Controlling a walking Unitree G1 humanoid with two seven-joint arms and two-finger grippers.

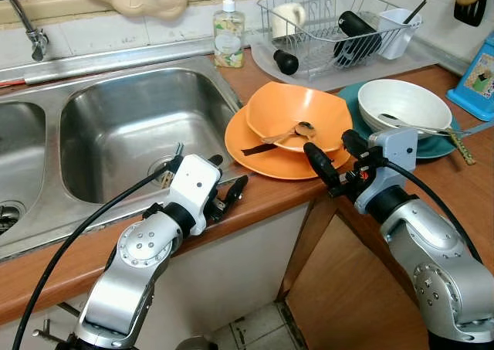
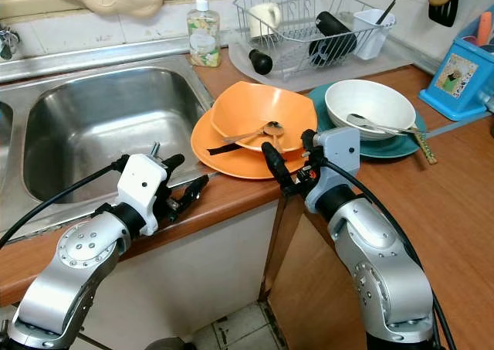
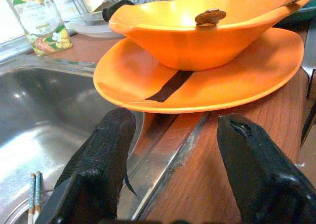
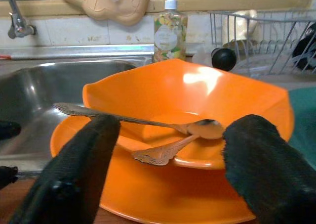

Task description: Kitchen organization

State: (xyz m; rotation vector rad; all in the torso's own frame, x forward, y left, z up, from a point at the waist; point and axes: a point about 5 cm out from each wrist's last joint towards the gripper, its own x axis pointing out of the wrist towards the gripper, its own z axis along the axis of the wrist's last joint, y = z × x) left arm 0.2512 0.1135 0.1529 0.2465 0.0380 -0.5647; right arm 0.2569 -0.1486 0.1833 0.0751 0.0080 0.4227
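We judge task barely begun: orange bowl (image 1: 297, 114) with two spoons (image 4: 163, 135) sits on orange plate (image 1: 266, 158) on table (image 1: 463, 188). Right claw (image 1: 333, 158) wide, empty, just before it; left claw (image 1: 224, 191) wide, empty, at sink (image 1: 116, 126) edge.

Silver jointed arms; white wrist housings, black cables; black two-fingered tools

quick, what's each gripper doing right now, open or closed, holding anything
Left gripper: open, empty, at the counter edge facing the orange plate.
Right gripper: open, empty, facing the orange bowl.
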